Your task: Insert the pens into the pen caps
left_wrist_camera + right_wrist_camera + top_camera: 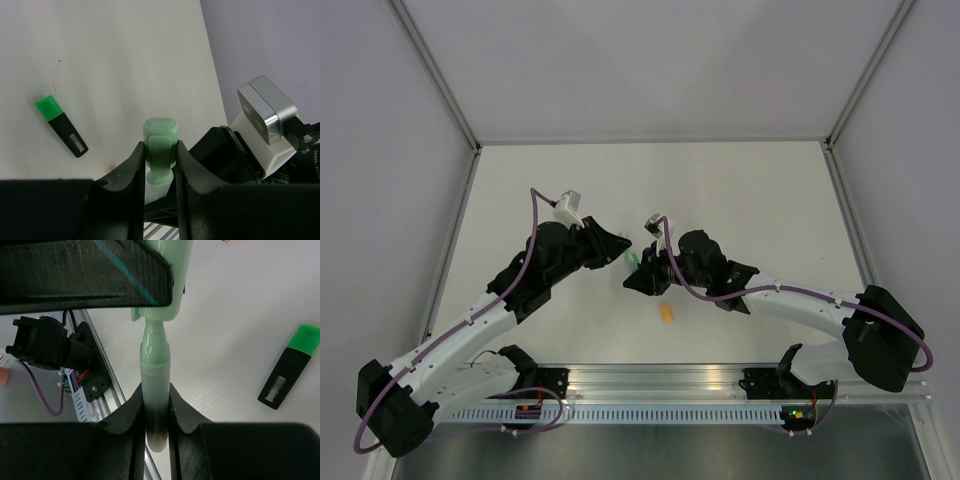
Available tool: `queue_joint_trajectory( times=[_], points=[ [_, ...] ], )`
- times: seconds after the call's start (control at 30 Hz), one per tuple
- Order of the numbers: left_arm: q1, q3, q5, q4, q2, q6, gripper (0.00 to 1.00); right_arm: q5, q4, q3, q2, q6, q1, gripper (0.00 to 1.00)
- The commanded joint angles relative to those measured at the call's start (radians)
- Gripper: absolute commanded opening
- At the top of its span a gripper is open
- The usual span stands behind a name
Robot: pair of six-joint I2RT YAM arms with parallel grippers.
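My left gripper point(161, 148) is shut on a pale green pen cap point(161, 135), held above the table with its closed end toward the camera. My right gripper point(155, 392) is shut on a pale green pen point(154, 372). The pen's narrow tip point(152, 337) sits in the mouth of the cap point(167, 285). In the top view the two grippers point(618, 243) point(638, 268) meet at the table's middle. A black-barrelled pen with a green end point(62, 125) point(290, 365) lies flat on the table, apart from both. A small orange-yellow cap-sized piece point(666, 314) lies near the front.
The white table point(740, 200) is bounded by grey walls on three sides. An aluminium rail point(660, 380) with both arm bases runs along the near edge. The right arm's camera housing point(265, 115) is close beside the left gripper.
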Motion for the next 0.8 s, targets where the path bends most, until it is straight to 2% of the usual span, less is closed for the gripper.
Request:
queue_joint_trajectory(
  times=[0.0,0.47,0.6,0.67,0.7,0.77],
  points=[
    [-0.024,0.004,-0.037,0.030,0.012,0.003,0.02,0.028,0.012,0.020,0.005,-0.015,0.002,0.00],
    [-0.066,-0.041,-0.088,-0.044,-0.007,0.044,0.02,0.150,-0.013,0.009,-0.030,-0.034,0.002,0.00],
    [-0.066,-0.055,-0.059,-0.028,-0.001,0.061,0.02,0.156,-0.014,0.008,-0.038,-0.041,0.002,0.00],
    [-0.066,-0.065,-0.034,-0.008,-0.001,0.072,0.09,0.156,-0.016,0.009,-0.036,-0.046,0.002,0.00],
    [-0.066,-0.070,-0.007,0.002,-0.002,0.073,0.18,0.156,-0.014,0.009,-0.035,-0.051,0.002,0.00],
    [-0.066,-0.088,0.038,0.047,-0.014,0.075,0.25,0.156,-0.014,0.011,-0.032,-0.054,0.002,0.00]
  ],
)
